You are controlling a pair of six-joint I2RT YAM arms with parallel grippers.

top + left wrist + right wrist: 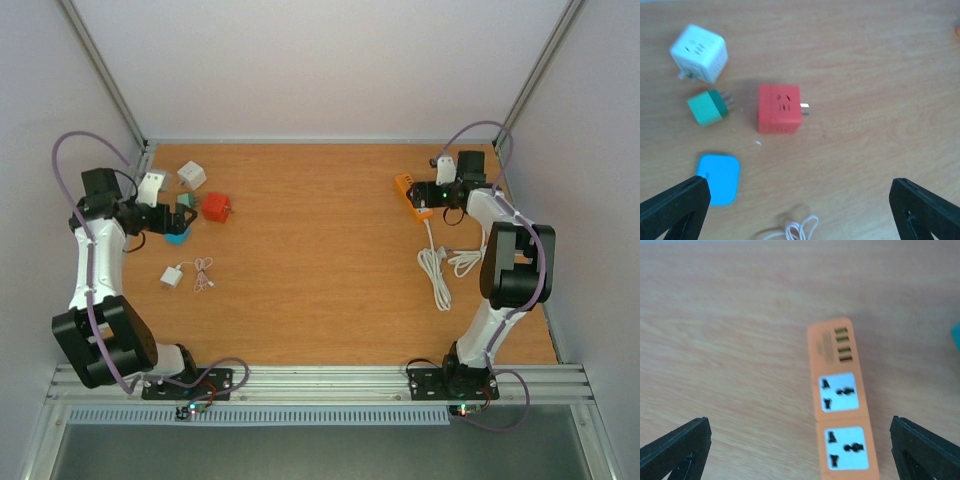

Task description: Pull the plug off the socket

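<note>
An orange power strip [842,405] lies on the wooden table at the far right [412,194]; its two white sockets in the right wrist view hold no plug. My right gripper [800,455] is open, hovering over the strip's near end [425,194]. A red cube socket [779,108] with metal prongs on its right side lies at the far left [214,207]. A green plug [709,107] lies loose beside it. My left gripper [800,215] is open and empty, above the table near these pieces [160,218].
A white cube adapter [699,52] and a cyan block [718,179] lie near the red cube. A white charger [171,277] with a coiled cable [203,272] lies nearer. The strip's white cord [437,268] is bundled on the right. Walls enclose the table.
</note>
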